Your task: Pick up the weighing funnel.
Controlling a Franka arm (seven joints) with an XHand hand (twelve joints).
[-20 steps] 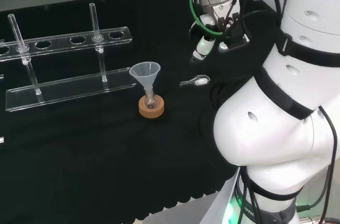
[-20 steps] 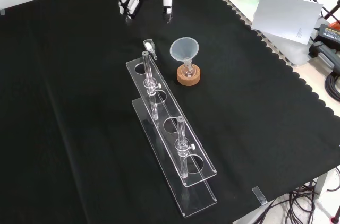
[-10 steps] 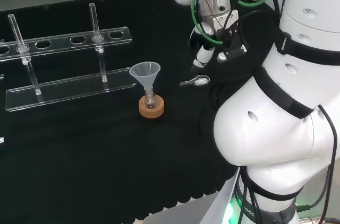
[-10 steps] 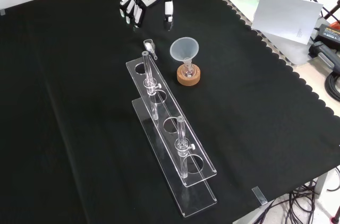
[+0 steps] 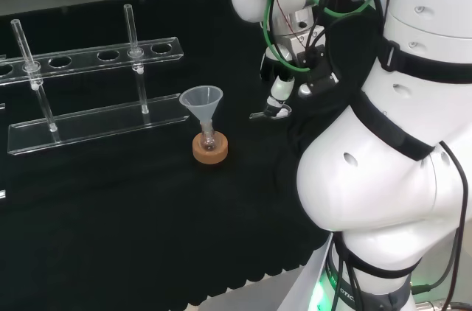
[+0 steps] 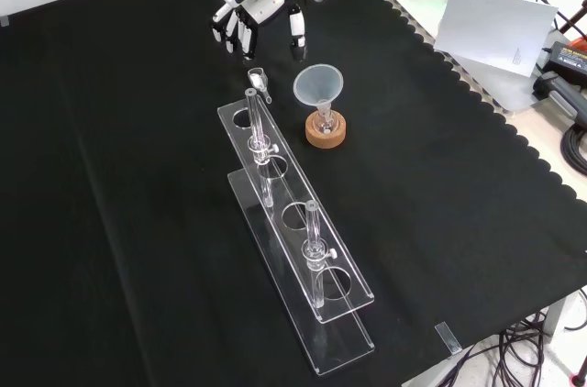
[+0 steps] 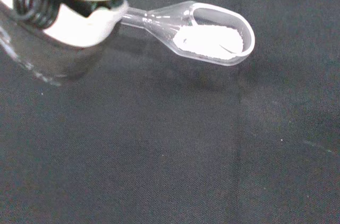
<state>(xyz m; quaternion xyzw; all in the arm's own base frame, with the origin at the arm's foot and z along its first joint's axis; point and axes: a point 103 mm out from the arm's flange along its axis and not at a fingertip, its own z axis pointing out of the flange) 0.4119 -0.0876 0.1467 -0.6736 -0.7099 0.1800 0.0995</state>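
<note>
a: where's the weighing funnel [image 6: 260,81]?

b: lying on the black cloth of the table [image 6: 138,176], upper middle of the front view. it's just above the end of the clear rack [image 6: 293,249] and left of the funnel [image 6: 318,86] on its cork ring [image 6: 326,133]. in the wrist view its scoop holds white powder [image 7: 210,39].

a: and the hand [image 6: 261,11]?

b: right over it, at the top of the front view. the fingers [image 6: 237,37] hang down, spread and near straight, with the thumb apart to the right, and they hold nothing. in the head view one fingertip [image 5: 279,97] sits over the scoop where it meets the stem, centre right of the frame. i can't tell whether it touches.

a: so it's the reach-and-close step.

b: i'd say so. it's best done by bringing fingers and thumb down either side of the narrow stem, not the scoop, and closing across it.

a: why the stem?

b: the scoop's mouth faces up with powder in it. pinch there, or tip it on lifting, and it probably spills. keep it level and lift straight up.

a: anything close by?

b: the rack and the funnel stand near. a wide-spread finger could clip them, so i'd narrow the spread first.
</note>
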